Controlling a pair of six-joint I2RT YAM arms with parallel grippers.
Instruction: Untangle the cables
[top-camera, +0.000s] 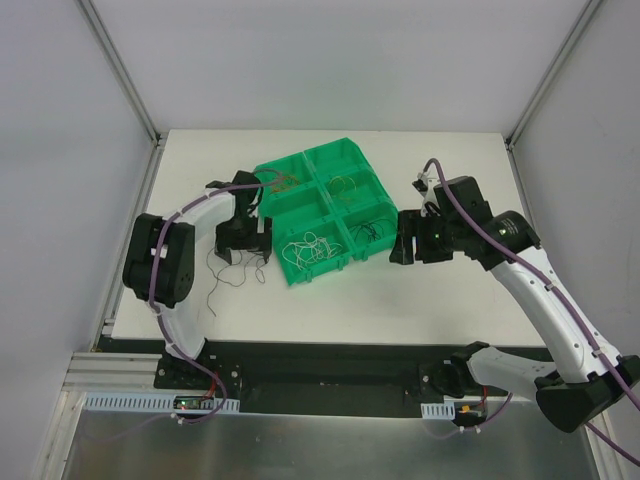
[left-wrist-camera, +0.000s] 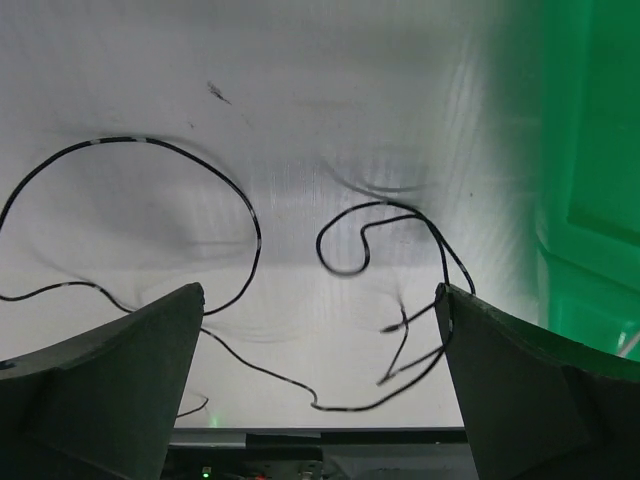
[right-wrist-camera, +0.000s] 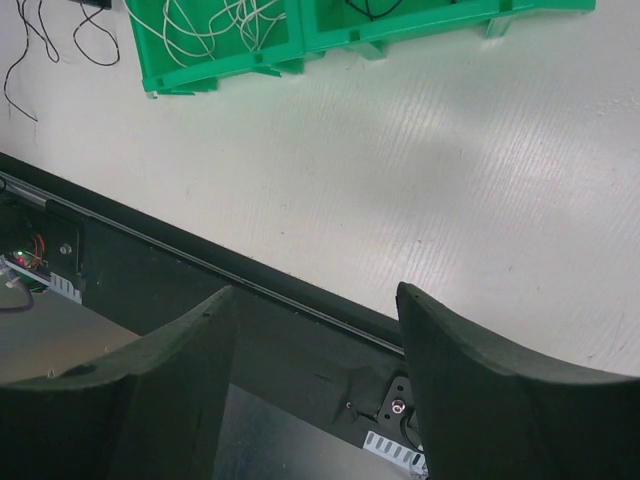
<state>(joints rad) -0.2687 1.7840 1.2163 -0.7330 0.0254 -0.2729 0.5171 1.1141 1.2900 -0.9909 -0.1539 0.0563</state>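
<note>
Status: we judge the sorting partly done.

Count: one green tray (top-camera: 300, 154) with six compartments, mid-desk toward the far edge.
- Four compartments hold wire.
  - Orange wires (top-camera: 282, 182) are in the compartment toward the far-left corner.
  - Yellowish wires (top-camera: 350, 185) are in the middle one on the right-edge side.
  - A white wire bundle (top-camera: 308, 250) is at the end toward the near edge.
  - A small black wire (top-camera: 370, 232) is in the compartment beside the white bundle, on its right-edge side.
- Two compartments look empty.
- The strands in each bundle are too fine for us to count.

Left to do: loose black wires (top-camera: 225, 275) lie on the bare desk (top-camera: 450, 290), just off the tray toward the left edge. In the left wrist view we make out at least two, loops crossing. We read the white bundle as knotted as well.

Grippers: two.
- The left gripper (top-camera: 245, 256) hangs over the loose black wires with jaws wide, gripping nothing.
- The right gripper (top-camera: 403, 250) sits off the tray toward the right edge, jaws wide and empty.
</note>
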